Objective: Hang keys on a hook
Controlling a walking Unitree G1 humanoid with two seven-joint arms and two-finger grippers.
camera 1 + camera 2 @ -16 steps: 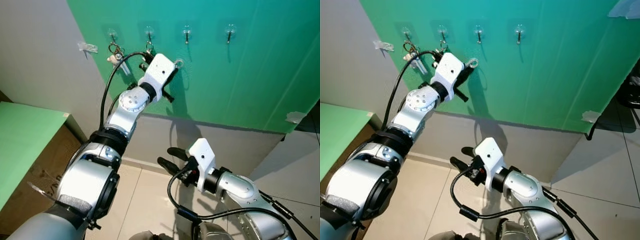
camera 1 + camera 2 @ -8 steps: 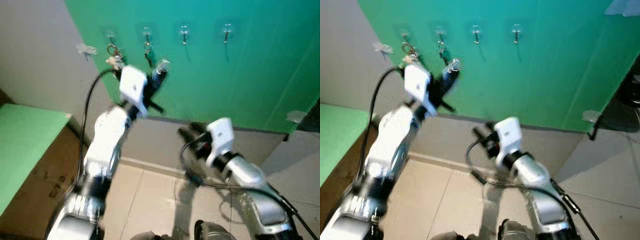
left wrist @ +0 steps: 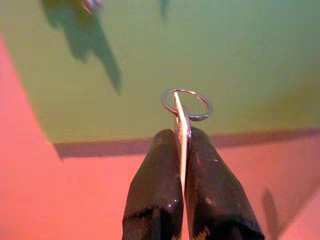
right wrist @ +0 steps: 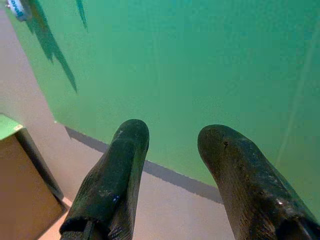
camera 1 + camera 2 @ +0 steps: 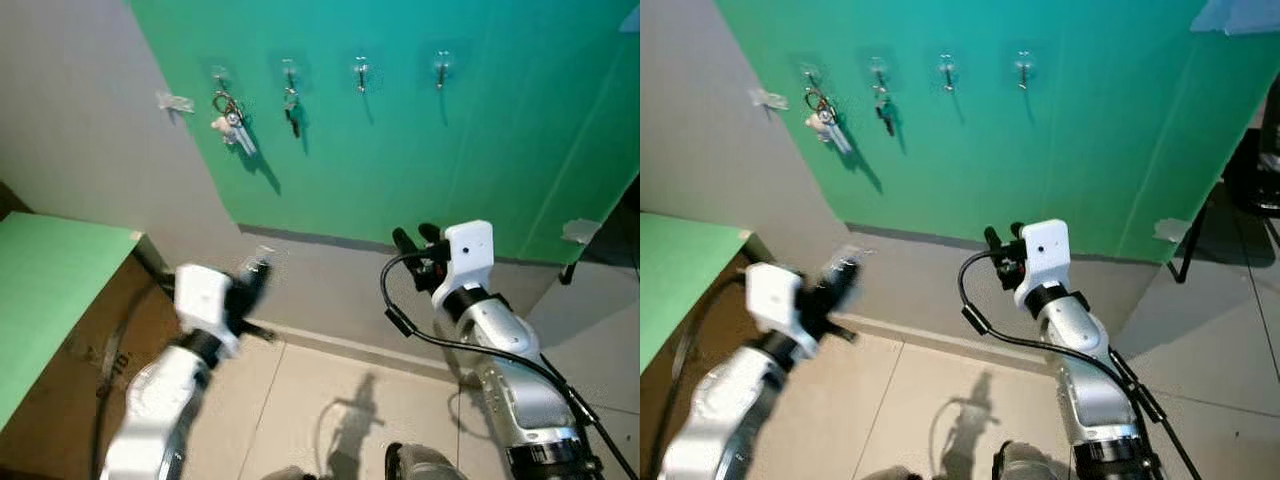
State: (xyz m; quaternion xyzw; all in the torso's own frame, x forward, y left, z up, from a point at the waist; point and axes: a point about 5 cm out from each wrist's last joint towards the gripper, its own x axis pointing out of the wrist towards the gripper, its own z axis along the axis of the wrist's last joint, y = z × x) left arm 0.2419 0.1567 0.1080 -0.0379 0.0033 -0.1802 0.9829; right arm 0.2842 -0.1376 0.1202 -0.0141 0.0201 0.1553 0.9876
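hooks (image 5: pixel 360 72) on wall (image 5: pixel 480 130), keys (image 5: pixel 231 117) leftmost

A green wall panel (image 5: pixel 480 130) over a grey wall (image 5: pixel 90 130), beige tiled floor (image 5: pixel 300 400), green tabletop (image 5: pixel 50 270)

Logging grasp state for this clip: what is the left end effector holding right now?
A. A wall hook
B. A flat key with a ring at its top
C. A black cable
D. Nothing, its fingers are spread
B. In the left wrist view, the left end effector is shut on a flat key, with the ring sticking out past the fingertips.
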